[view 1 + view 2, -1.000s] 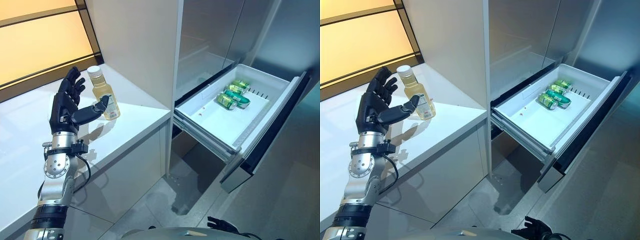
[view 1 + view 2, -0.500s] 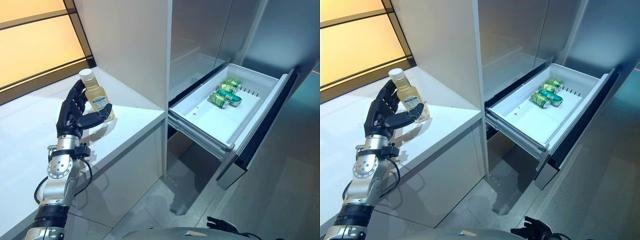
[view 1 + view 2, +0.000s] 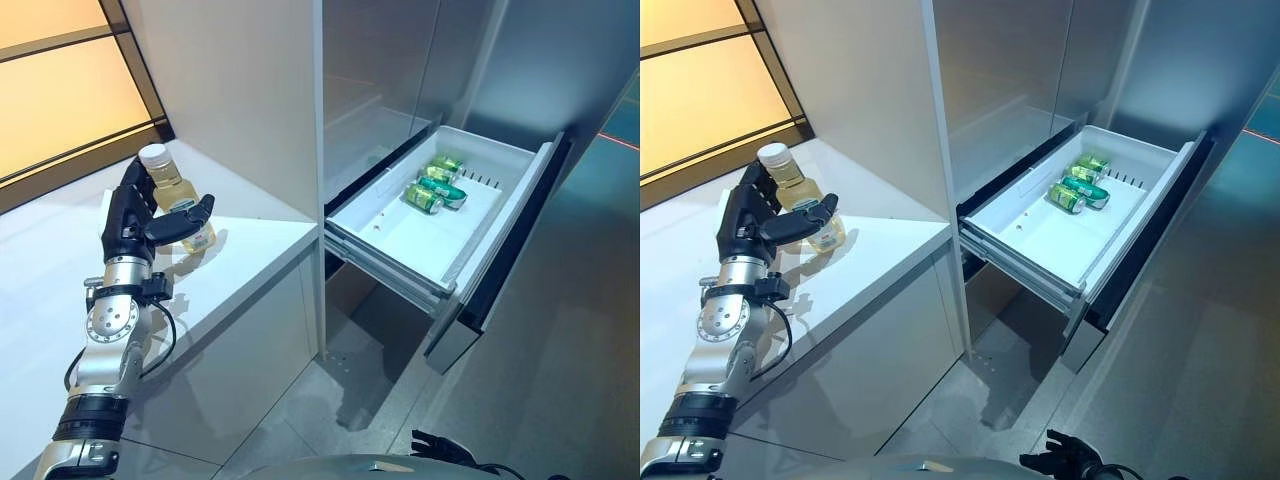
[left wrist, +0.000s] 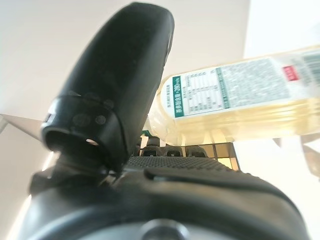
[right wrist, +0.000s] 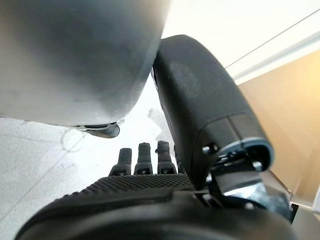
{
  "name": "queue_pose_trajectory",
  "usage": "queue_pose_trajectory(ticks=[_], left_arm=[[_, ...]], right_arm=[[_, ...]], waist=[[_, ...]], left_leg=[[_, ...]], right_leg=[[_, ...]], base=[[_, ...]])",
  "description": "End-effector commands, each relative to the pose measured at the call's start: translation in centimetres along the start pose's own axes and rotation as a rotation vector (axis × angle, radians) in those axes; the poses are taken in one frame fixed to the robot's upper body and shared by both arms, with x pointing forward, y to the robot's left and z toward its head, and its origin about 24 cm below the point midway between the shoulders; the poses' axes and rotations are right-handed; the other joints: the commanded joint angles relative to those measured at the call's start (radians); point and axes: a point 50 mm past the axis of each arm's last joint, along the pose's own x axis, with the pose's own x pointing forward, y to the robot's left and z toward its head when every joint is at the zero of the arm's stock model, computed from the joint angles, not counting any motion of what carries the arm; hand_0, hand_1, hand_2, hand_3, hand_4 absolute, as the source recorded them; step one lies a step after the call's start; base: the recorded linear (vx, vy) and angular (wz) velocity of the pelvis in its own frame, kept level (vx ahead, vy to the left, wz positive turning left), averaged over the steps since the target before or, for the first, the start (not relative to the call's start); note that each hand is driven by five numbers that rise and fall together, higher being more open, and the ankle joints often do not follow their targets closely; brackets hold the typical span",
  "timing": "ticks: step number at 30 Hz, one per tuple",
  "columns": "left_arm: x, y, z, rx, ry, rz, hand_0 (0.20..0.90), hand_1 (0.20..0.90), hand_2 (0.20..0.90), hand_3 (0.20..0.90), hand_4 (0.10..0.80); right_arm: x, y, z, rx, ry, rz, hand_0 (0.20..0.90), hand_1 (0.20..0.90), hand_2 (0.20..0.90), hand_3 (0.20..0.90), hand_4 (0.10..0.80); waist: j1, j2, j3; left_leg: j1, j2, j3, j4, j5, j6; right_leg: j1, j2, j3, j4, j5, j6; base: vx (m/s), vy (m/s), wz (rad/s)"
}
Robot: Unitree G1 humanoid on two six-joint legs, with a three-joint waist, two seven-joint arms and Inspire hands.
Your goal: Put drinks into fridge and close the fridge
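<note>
Clear plastic bottle of pale yellow drink stands on the glossy white counter; my left hand is now open around it, closer than before. Right hand hangs relaxed. Green cans lie in the drawer.

The bottle is stood on the desk, near its back, to the left of the fridge. The left hand is placed at the bottle, with the fingers behind it and the thumb across its front. The drawer is pulled out from the fridge's lower part, to the right of the desk and lower than its top. The cans are laid on their sides inside the drawer, side by side, at the end farthest from the desk. The floor is seen beneath the drawer and before the desk. The right hand is seen low, at the near edge, well apart from the fridge.
</note>
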Motion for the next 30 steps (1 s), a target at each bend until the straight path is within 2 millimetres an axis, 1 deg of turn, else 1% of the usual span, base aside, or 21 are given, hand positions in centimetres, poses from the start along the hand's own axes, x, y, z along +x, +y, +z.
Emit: queue_pose_trajectory(ticks=[1, 10, 18, 19, 20, 21, 22, 23, 24, 28, 30], left_arm=[[4.09, 0.81, 6.01, -0.026, -0.292, 0.056, 0.9, 0.9, 0.9, 0.9, 0.8], [4.52, 0.6, 6.11, 0.004, -0.281, 0.045, 0.9, 0.9, 0.9, 0.9, 0.8], [4.67, 0.93, 6.05, 0.004, -0.268, 0.05, 0.9, 0.9, 0.9, 0.9, 0.8], [4.69, 1.01, 6.04, 0.002, -0.268, 0.052, 0.785, 0.785, 0.785, 0.765, 0.665], [4.7, 1.04, 6.05, 0.002, -0.267, 0.054, 0.582, 0.582, 0.582, 0.529, 0.429], [4.71, 1.04, 6.05, 0.002, -0.267, 0.054, 0.556, 0.556, 0.556, 0.499, 0.399], [4.71, 1.03, 6.03, 0.001, -0.268, 0.056, 0.427, 0.427, 0.427, 0.348, 0.248], [4.72, 1.0, 6.02, -0.001, -0.269, 0.058, 0.366, 0.366, 0.366, 0.277, 0.177], [4.75, 0.93, 6.06, 0.0, -0.269, 0.062, 0.326, 0.326, 0.326, 0.23, 0.13], [4.71, 0.84, 6.09, -0.004, -0.28, 0.056, 0.3, 0.3, 0.3, 0.2, 0.1], [4.65, 0.74, 6.14, -0.015, -0.286, 0.048, 0.3, 0.3, 0.3, 0.2, 0.1]], right_arm=[[0.16, 0.04, 1.01, -0.048, -0.027, 0.018, 0.9, 0.9, 0.9, 0.9, 0.8], [0.16, 0.14, 0.91, -0.042, -0.026, 0.02, 0.9, 0.9, 0.9, 0.9, 0.8], [0.12, 0.1, 0.66, -0.038, -0.02, 0.017, 0.9, 0.9, 0.9, 0.9, 0.8], [0.12, 0.09, 0.68, -0.038, -0.02, 0.017, 0.9, 0.9, 0.9, 0.9, 0.8], [0.12, 0.08, 0.7, -0.035, -0.021, 0.017, 0.9, 0.9, 0.9, 0.9, 0.8], [0.12, 0.1, 0.71, -0.034, -0.021, 0.017, 0.9, 0.9, 0.9, 0.9, 0.8], [0.13, 0.14, 0.72, -0.034, -0.022, 0.017, 0.9, 0.9, 0.9, 0.9, 0.8], [0.13, 0.17, 0.72, -0.035, -0.022, 0.018, 0.9, 0.9, 0.9, 0.9, 0.8], [0.13, 0.2, 0.7, -0.035, -0.022, 0.018, 0.9, 0.9, 0.9, 0.9, 0.8], [0.16, 0.26, 0.82, -0.043, -0.024, 0.021, 0.9, 0.9, 0.9, 0.9, 0.8], [0.18, 0.29, 0.88, -0.046, -0.024, 0.023, 0.9, 0.9, 0.9, 0.9, 0.8]], waist=[[-0.016, 0.032, -0.028], [-0.025, 0.034, -0.029], [-0.029, 0.034, -0.027], [-0.03, 0.034, -0.027], [-0.03, 0.034, -0.027], [-0.03, 0.034, -0.028], [-0.031, 0.033, -0.028], [-0.031, 0.033, -0.028], [-0.032, 0.033, -0.028], [-0.031, 0.032, -0.024], [-0.03, 0.032, -0.024]], left_leg=[[0.026, -0.014, 0.057, 0.007, -0.113, 0.015], [0.031, -0.019, 0.06, 0.008, -0.118, 0.021], [0.033, -0.022, 0.063, 0.01, -0.121, 0.025], [0.033, -0.023, 0.063, 0.011, -0.121, 0.025], [0.032, -0.024, 0.063, 0.011, -0.121, 0.026], [0.032, -0.024, 0.062, 0.011, -0.122, 0.027], [0.032, -0.024, 0.062, 0.011, -0.122, 0.027], [0.033, -0.024, 0.063, 0.011, -0.122, 0.027], [0.033, -0.025, 0.062, 0.012, -0.123, 0.028], [0.032, -0.03, 0.053, 0.014, -0.124, 0.03], [0.032, -0.03, 0.052, 0.014, -0.124, 0.031]], right_leg=[[-0.031, -0.029, -0.01, 0.126, -0.089, 0.08], [-0.034, -0.029, 0.004, 0.131, -0.09, 0.082], [-0.036, -0.029, 0.012, 0.136, -0.09, 0.084], [-0.037, -0.029, 0.014, 0.137, -0.09, 0.084], [-0.039, -0.029, 0.015, 0.138, -0.09, 0.084], [-0.039, -0.029, 0.016, 0.139, -0.09, 0.084], [-0.04, -0.029, 0.017, 0.139, -0.09, 0.084], [-0.04, -0.029, 0.017, 0.139, -0.091, 0.085], [-0.04, -0.029, 0.018, 0.14, -0.091, 0.085], [-0.042, -0.029, 0.024, 0.142, -0.09, 0.085], [-0.042, -0.028, 0.027, 0.142, -0.09, 0.084]], base=[[0.012, 0.011, -0.05], [0.001, 0.001, 0.0], [0.012, 0.005, -0.03], [0.016, 0.005, -0.09], [0.015, 0.003, -0.09], [0.011, 0.001, -0.06], [0.009, 0.0, -0.04], [0.0, 0.0, 0.0], [0.0, 0.0, 0.0], [0.0, 0.0, 0.0], [0.0, 0.0, 0.0]])
